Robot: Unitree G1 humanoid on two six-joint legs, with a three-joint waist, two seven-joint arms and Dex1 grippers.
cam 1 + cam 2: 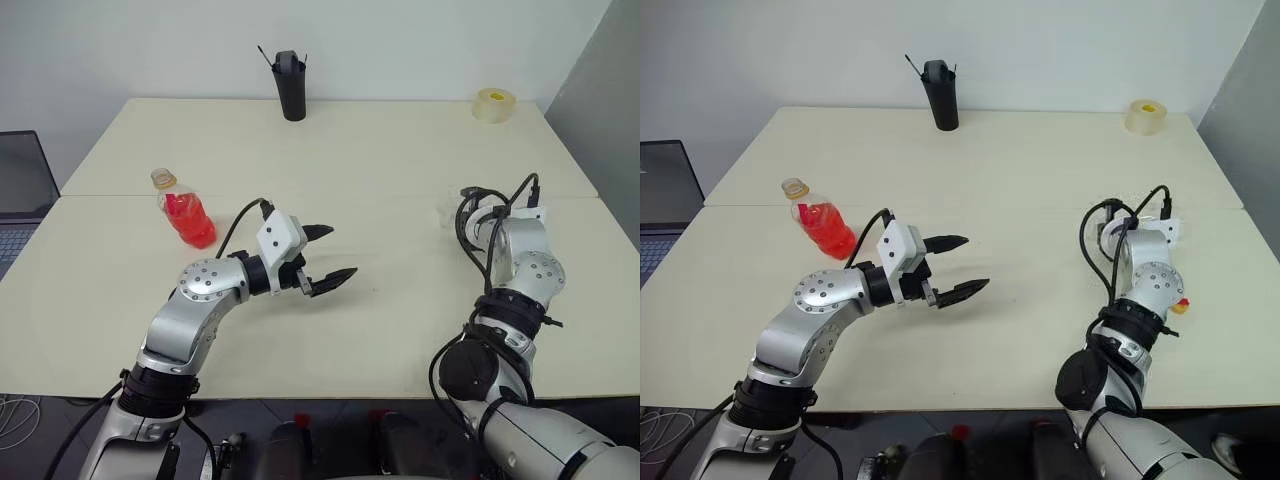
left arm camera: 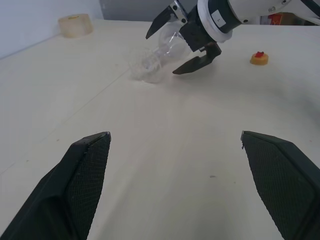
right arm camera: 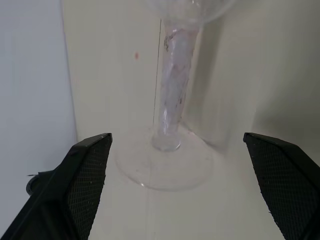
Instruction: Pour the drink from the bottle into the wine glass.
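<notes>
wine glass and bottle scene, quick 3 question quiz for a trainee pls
1. True or false: the bottle has its cap on.
2. Which gripper has its open fingers either side of the wine glass stem? A) left gripper B) right gripper
3. What dark thing stands at the far edge of the table?

Key:
1. False. The neck is bare, and the cap lies on the table.
2. B.
3. The black cup.
</notes>
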